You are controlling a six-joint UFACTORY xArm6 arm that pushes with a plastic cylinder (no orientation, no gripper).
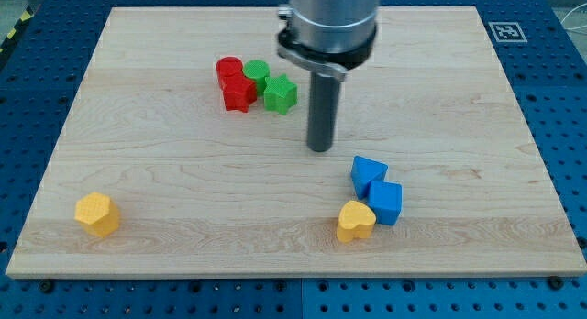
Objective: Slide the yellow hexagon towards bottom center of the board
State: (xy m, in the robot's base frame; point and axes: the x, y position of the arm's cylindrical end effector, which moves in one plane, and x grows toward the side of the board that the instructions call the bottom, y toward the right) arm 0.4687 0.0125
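The yellow hexagon (97, 214) lies near the board's bottom left corner. My tip (319, 148) rests on the board near its middle, far to the right of and above the hexagon. A yellow heart-shaped block (355, 221) sits at the bottom, right of centre, below and right of my tip. Two blue blocks (369, 174) (386, 202) lie close beside it, the upper one just right of and below my tip.
A cluster sits at the upper middle: a red cylinder (228, 70), a red star (239, 93), a green cylinder (256, 73) and a green star (281, 93), up and left of my tip. The wooden board (459, 99) lies on a blue perforated table.
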